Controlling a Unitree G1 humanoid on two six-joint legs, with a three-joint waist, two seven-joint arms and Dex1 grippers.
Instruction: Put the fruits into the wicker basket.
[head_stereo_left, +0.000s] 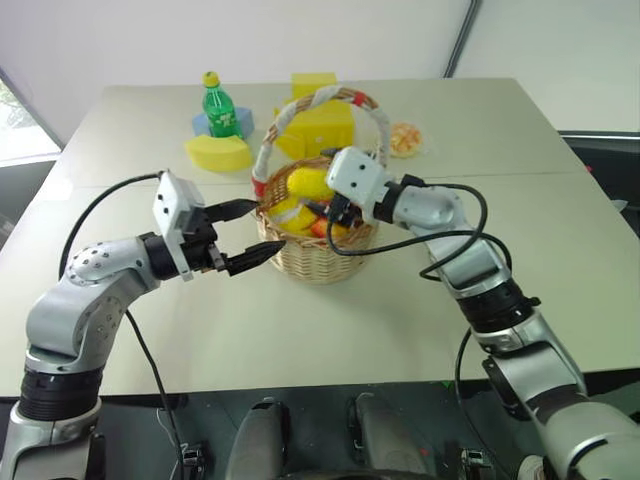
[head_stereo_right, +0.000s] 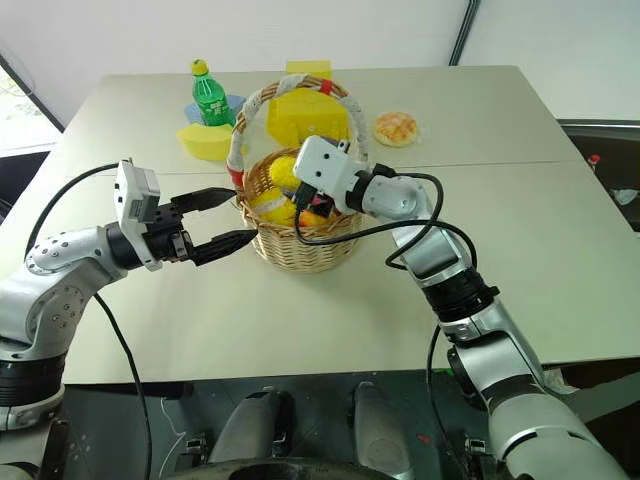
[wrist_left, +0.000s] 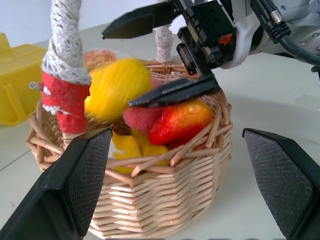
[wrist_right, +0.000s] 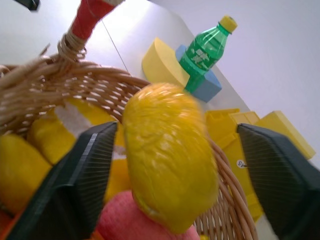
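Between right pincer (wrist_right: 170, 165) fingers: yellow fruit (wrist_right: 167, 150) over wicker basket (wrist_left: 165, 200).

Yellow oval fruit (wrist_right: 170, 155) between spread hand fingers (wrist_right: 90, 170), above wicker basket (wrist_right: 75, 90), green bottle (wrist_right: 205, 50) beyond

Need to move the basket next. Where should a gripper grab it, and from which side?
Judgement only: grip the handle at the top of its arch, from above, jaws across the band. The arch stands upright and clear over the basket, whose rim is wide and crowded with fruits. The right gripper is open over the rim, so it would have to rise first; the left gripper is open beside the basket.
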